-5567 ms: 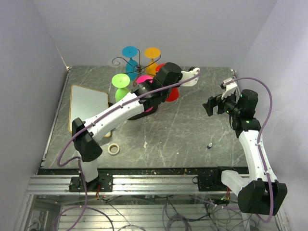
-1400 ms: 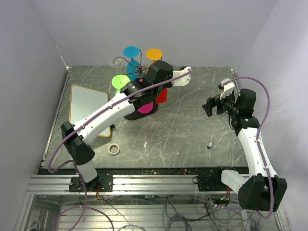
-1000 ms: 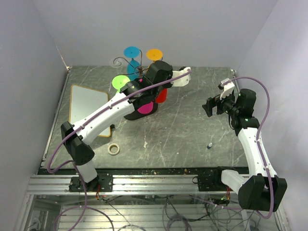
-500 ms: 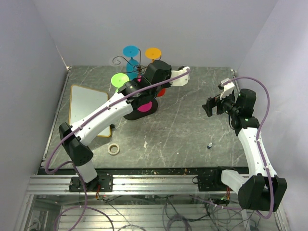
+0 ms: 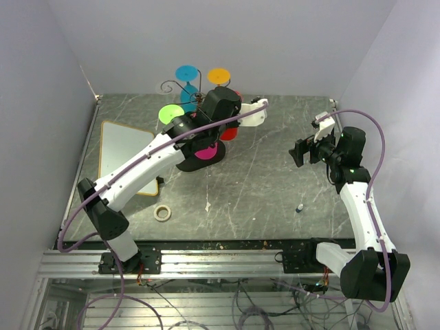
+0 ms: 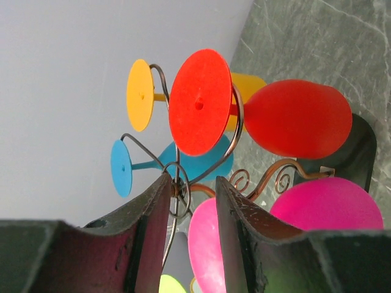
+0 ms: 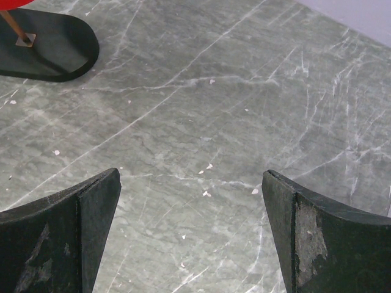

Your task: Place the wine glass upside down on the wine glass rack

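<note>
Red glass (image 6: 297, 118): likely light, slick plastic; hold by stem (image 6: 234, 110). Left gripper (image 6: 193, 186) narrow, empty; right gripper (image 7: 190, 177) wide, empty.

no readable text or labels anywhere

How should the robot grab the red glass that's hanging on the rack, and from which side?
Probably by the short stem of the red glass, between its flat foot and round bowl: the bowl looks too wide, the stem is thin. Come from the outside, away from the middle of the rack, because the pink glass and yellow glass crowd the other sides.
</note>
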### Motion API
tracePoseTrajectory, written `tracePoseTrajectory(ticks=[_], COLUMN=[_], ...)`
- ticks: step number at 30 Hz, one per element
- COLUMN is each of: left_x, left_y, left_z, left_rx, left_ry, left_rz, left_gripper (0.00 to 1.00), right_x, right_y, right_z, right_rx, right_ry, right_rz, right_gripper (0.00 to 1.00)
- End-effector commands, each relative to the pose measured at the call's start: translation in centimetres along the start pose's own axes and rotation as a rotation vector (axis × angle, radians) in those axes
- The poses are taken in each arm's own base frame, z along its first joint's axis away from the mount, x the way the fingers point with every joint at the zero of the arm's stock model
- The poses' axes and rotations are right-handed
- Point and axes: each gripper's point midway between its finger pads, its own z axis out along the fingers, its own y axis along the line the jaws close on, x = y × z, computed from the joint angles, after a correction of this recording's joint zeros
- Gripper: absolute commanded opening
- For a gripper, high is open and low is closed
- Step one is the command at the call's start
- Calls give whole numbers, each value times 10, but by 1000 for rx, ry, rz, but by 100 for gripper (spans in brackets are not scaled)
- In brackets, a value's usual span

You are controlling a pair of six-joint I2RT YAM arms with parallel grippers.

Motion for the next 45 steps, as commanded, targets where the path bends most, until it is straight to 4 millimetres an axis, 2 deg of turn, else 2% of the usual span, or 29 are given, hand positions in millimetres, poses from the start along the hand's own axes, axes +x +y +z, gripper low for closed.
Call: tracePoseTrajectory(ticks=[1, 5, 10, 13, 17, 21, 26, 30, 33, 37, 40, 41, 45], left_x=[5, 5, 7, 13, 29, 56, 101, 164, 207, 248, 270, 273, 273], left_y=[12, 6, -14, -7, 15, 36, 67, 107, 119, 104, 89, 84, 63], left_z=[-26, -41, -66, -77, -93, -109, -140, -163, -181, -182, -177, -174, -164], left_rx=[12, 81, 234, 238, 197, 146, -37, -356, -522, -597, -638, -634, -605], left_ry=[-19, -56, -128, -144, -157, -155, -135, -64, 15, 89, 109, 97, 34], left_rz=[11, 0, -9, -41, -107, -199, -346, -590, -694, -802, -912, -945, -1007], left_gripper=[45, 46, 47, 47, 47, 48, 61, 64, 64, 69, 86, 97, 100], right_x=[6, 8, 9, 12, 13, 14, 16, 17, 15, 14, 14, 13, 15], right_y=[-2, -6, -17, -23, -27, -29, -29, -30, -31, -30, -29, -30, -36], right_z=[2, 1, -1, -2, -2, -2, 0, 0, -1, -2, -2, -2, -2], right_rx=[7, 24, 77, 113, 129, 140, 138, 137, 139, 134, 131, 134, 164], right_ry=[13, 23, 43, 58, 67, 73, 82, 85, 81, 73, 67, 64, 68], right_rz=[-8, -20, -46, -53, -53, -52, -47, -44, -42, -34, -22, -16, 5], right_gripper=[100, 100, 100, 100, 100, 100, 100, 100, 100, 100, 100, 100, 100])
